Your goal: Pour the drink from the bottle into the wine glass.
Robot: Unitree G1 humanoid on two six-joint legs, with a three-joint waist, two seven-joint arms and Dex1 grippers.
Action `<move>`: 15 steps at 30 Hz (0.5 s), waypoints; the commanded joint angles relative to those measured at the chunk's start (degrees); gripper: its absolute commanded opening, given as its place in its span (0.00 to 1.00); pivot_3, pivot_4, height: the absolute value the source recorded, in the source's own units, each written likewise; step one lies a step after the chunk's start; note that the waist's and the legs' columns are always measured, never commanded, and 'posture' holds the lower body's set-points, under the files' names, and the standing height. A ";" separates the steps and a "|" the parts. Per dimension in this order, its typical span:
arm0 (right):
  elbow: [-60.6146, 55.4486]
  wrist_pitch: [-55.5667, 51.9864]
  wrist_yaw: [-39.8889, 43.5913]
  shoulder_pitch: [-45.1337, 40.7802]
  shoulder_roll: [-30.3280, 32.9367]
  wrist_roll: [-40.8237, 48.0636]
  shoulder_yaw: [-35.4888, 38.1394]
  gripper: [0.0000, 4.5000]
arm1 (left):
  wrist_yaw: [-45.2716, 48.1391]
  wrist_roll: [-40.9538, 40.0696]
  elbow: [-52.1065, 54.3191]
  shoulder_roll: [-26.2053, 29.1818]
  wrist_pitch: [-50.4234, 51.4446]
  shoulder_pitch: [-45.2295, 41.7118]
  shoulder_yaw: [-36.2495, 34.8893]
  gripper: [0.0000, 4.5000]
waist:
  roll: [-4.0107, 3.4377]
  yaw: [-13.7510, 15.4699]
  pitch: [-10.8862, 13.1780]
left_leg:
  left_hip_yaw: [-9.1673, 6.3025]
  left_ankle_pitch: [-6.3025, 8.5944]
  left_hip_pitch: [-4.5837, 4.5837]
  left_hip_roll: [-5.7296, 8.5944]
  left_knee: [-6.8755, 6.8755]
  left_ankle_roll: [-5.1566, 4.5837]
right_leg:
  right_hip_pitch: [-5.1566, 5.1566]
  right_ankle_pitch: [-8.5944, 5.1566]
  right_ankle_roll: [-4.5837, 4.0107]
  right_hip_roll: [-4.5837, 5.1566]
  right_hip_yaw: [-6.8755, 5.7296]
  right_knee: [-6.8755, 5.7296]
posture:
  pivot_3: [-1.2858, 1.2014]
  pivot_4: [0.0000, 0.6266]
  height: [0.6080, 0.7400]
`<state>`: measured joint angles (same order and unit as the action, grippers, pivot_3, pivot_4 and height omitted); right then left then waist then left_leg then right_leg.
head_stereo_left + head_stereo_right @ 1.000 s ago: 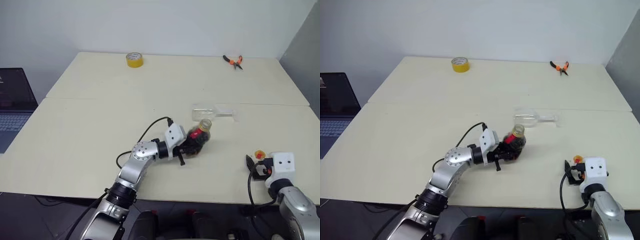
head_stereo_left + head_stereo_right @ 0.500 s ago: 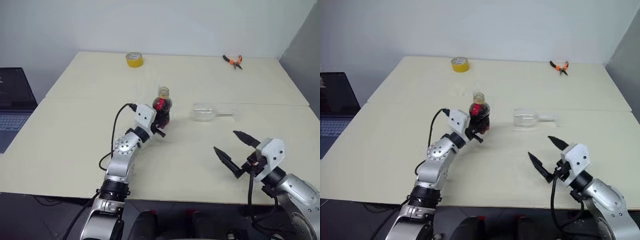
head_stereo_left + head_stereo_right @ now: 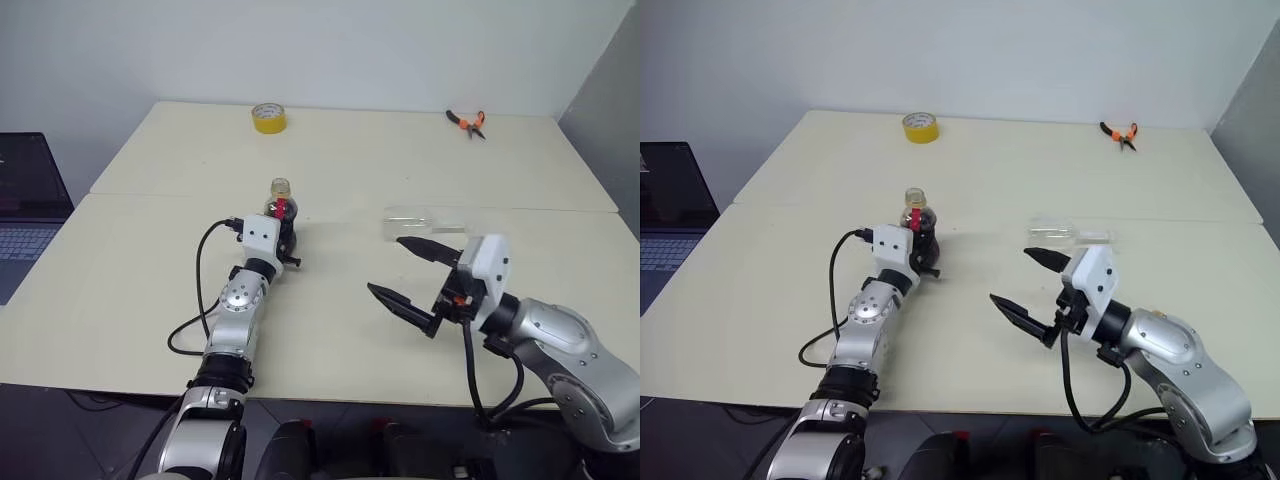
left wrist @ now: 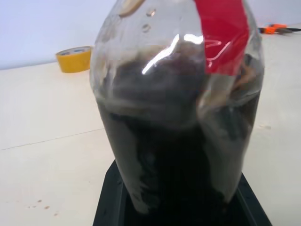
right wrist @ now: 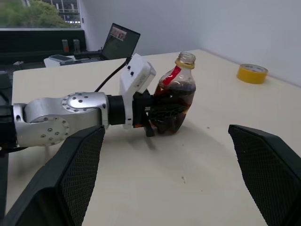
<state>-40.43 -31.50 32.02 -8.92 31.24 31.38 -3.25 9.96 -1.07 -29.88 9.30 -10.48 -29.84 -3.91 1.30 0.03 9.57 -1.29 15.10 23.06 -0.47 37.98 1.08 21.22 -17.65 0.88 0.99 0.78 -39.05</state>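
Bottle (image 3: 279, 205): now upright at centre left, uncapped, pinched by left gripper (image 3: 281, 232).
Right gripper (image 3: 412, 273): risen, jaws spread.
Glass (image 3: 410, 224): lying flat; needs standing before pouring.

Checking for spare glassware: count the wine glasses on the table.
1. The wine glass lies on its side on the table, beyond the open right gripper.

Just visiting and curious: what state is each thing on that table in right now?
Bottle: upright, uncapped, part full of dark drink, held.
Wine glass: lying on its side, empty.
Left pincer: shut on the bottle.
Right pincer: wide open, empty.
Tape roll: lying flat.
Pliers: lying untouched.
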 commanded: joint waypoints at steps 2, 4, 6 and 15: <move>0.39 0.41 -0.32 -0.76 -0.72 -2.17 -2.37 1.00 | -4.25 0.26 -3.96 0.29 -3.74 -3.94 -1.94 0.17 | 0.01 -0.03 0.00 | 0.00 0.00 0.00 0.00 -0.02 0.00 | 0.02 0.00 0.00 0.00 -0.01 0.00 | 0.52 0.24 1.00; 0.69 0.77 -0.25 -0.51 -0.82 -3.20 -3.25 1.00 | -5.23 0.51 -5.97 0.45 -5.04 -4.91 -2.04 0.17 | 0.01 -0.04 0.00 | 0.01 0.00 0.01 -0.01 -0.02 0.00 | 0.03 0.00 0.00 0.00 0.00 0.00 | 0.52 0.24 1.00; 0.75 1.01 -0.12 -0.19 -0.93 -4.03 -3.82 1.00 | -5.92 0.20 -7.87 0.39 -5.83 -5.84 -2.41 0.17 | 0.01 -0.04 0.01 | 0.01 0.00 0.01 -0.01 -0.01 0.00 | 0.04 0.00 0.00 0.00 0.01 -0.01 | 0.52 0.24 1.00; -0.12 0.76 -0.14 0.87 -1.30 -5.59 -4.38 1.00 | -5.28 -1.63 -10.11 -0.92 -7.51 -5.70 -2.75 0.46 | 0.01 -0.07 0.00 | 0.01 -0.01 0.00 -0.01 -0.02 0.02 | 0.03 0.00 0.00 0.00 -0.01 -0.03 | 0.52 0.24 1.00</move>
<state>-38.53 -31.58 32.06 -8.11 30.21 25.89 -8.14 4.47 -2.24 -42.03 8.76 -16.89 -36.11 -6.65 1.31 -0.04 9.57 -1.28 15.09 23.06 -0.49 37.96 1.09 21.25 -17.65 0.87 0.99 0.76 -39.08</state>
